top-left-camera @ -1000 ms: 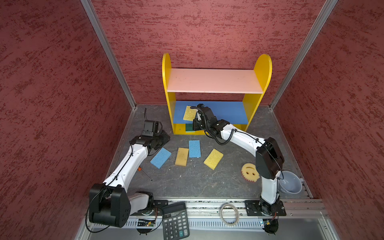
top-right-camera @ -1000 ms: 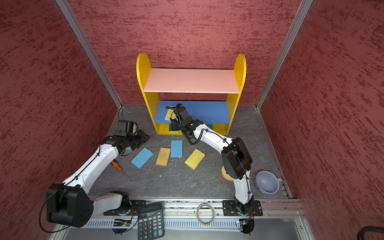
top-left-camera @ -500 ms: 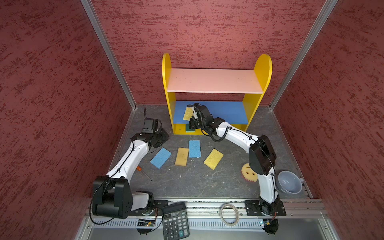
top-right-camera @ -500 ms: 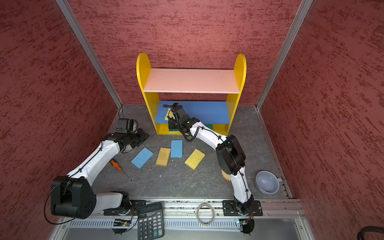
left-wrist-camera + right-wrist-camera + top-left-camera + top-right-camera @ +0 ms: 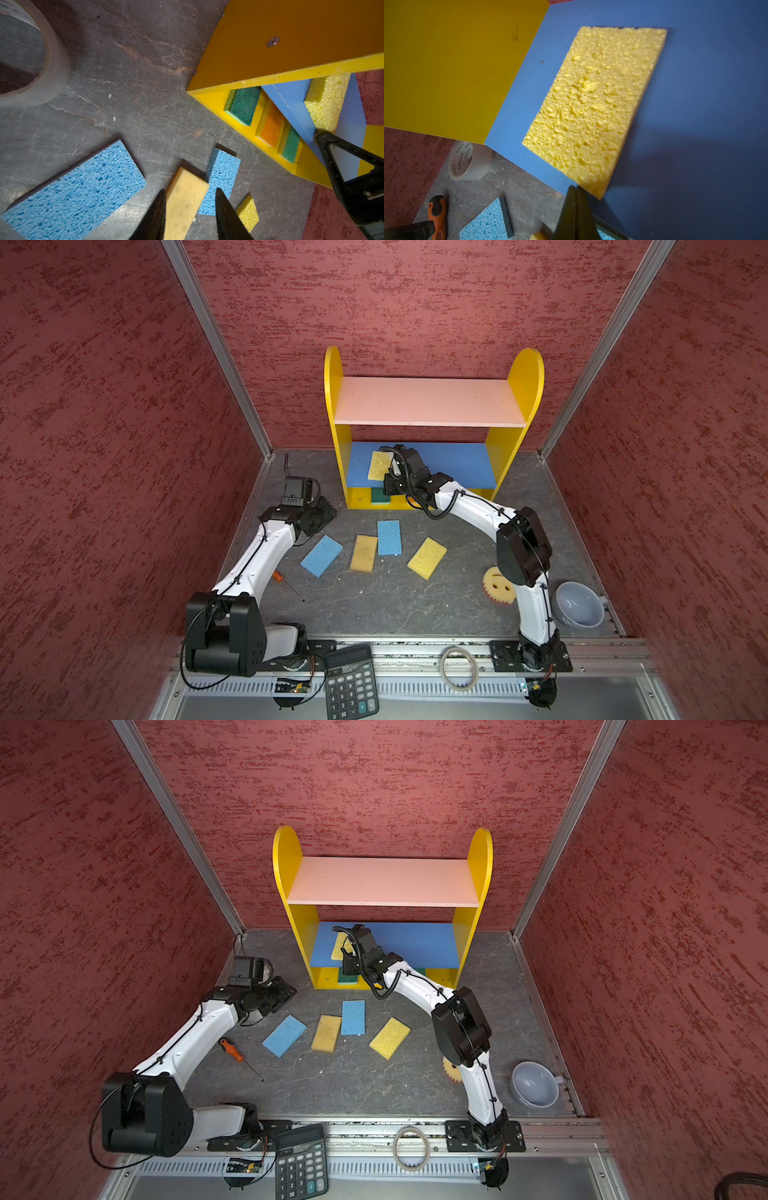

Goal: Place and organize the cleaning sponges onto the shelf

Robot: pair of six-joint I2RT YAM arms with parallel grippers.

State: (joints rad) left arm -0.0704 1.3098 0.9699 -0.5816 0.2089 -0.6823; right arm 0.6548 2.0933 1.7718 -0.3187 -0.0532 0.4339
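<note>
Logged shelf (image 5: 428, 402) at the back wall. Pink top board bare. Blue middle board (image 5: 457, 464) bearing one yellow sponge (image 5: 379, 464) close to the left side wall. Bottom tier holding a row of green-topped sponge (image 5: 243, 106), orange-topped sponge (image 5: 271, 128) and second green-topped sponge (image 5: 289, 145).

Found right arm (image 5: 478, 510) stretched into the middle tier, left arm (image 5: 266, 547) low beside the shelf's left foot.

Counted five pieces on the floor (image 5: 374, 605): blue sponge (image 5: 321, 555), tan sponge (image 5: 364, 553), second blue sponge (image 5: 389, 537), yellow floor sponge (image 5: 427, 558), and smiley sponge (image 5: 496, 585) partly hidden behind the right arm.

Saw right gripper (image 5: 575, 190) clenched tight on nothing, tips touching the yellow sponge's near corner. Saw left gripper (image 5: 190, 192) half spread and empty, hanging above the floor, apart from every sponge.

Key relation: yellow sponge straight ahead of the clenched tips, deeper into the tier, long axis front-to-back and nearly parallel to the side wall, near end at the board's front edge. Judged as a nudge inward. Contact at a corner, so likely to spin the piece rather than slide it; better pressed at mid-edge.

Judged left arm nearer the blue and tan pieces.
</note>
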